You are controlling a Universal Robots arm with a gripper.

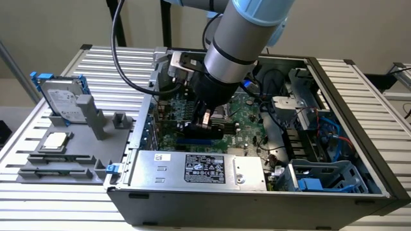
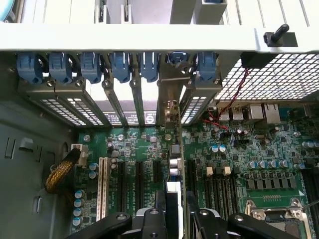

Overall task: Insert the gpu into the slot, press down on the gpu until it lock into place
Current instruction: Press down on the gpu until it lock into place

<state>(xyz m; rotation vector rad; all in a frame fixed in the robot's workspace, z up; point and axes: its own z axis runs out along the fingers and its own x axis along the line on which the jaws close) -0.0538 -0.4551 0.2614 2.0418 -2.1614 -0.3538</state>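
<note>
The gpu, a flat black card, stands on edge low over the green motherboard inside the open computer case. My gripper is shut on its upper edge. Just beneath the card, the bright-blue slot shows as a narrow strip running along the card's length. In the wrist view the gpu is seen edge-on between my gripper fingers, and its metal bracket reaches into a rear opening of the case. Whether the card's edge sits inside the slot is hidden.
A silver power supply lies close in front of the card. Cables and a blue drive cage fill the exterior view's right. Blue retainer clips line the rear wall. A hard drive stands on the grey fixture outside.
</note>
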